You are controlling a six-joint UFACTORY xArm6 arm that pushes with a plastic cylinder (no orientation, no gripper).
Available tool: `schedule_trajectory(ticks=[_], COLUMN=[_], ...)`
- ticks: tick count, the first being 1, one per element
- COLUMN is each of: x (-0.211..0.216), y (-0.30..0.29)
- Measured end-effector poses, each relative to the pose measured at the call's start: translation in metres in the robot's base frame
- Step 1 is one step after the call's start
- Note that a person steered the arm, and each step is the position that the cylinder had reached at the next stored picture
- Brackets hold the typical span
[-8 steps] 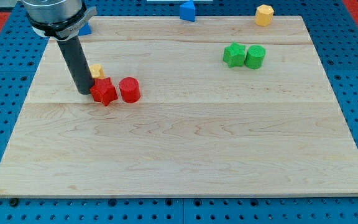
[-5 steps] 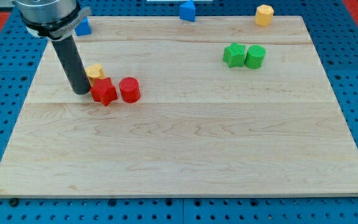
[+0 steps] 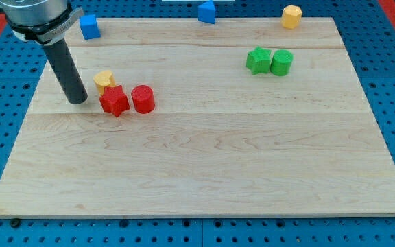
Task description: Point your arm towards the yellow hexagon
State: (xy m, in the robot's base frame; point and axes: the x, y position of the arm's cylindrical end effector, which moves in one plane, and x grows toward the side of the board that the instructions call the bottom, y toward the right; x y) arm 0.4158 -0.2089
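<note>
My tip (image 3: 78, 101) rests on the wooden board (image 3: 204, 171) at the view's left, a short gap to the left of the red star-shaped block (image 3: 114, 101). A small yellow block (image 3: 104, 79) sits just above the red star, up and to the right of my tip; its shape is unclear. A red cylinder (image 3: 142, 99) touches the red star on its right. The yellow hexagon (image 3: 291, 15) sits at the board's top edge on the view's right, far from my tip.
A green star-shaped block (image 3: 258, 60) and a green cylinder (image 3: 281, 62) sit side by side at the upper right. A blue block (image 3: 88, 27) lies at the top left and another blue block (image 3: 207, 12) at the top middle.
My tip has slid to the view's left, away from the red star it stood against. The blue block at the top left has come out from behind the arm. No block has moved.
</note>
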Motion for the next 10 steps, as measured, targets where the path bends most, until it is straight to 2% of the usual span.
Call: schedule_trajectory(ticks=[6, 7, 9, 10], x=[-0.003, -0.007, -0.034, -0.059], y=[-0.025, -0.052, -0.095, -0.083])
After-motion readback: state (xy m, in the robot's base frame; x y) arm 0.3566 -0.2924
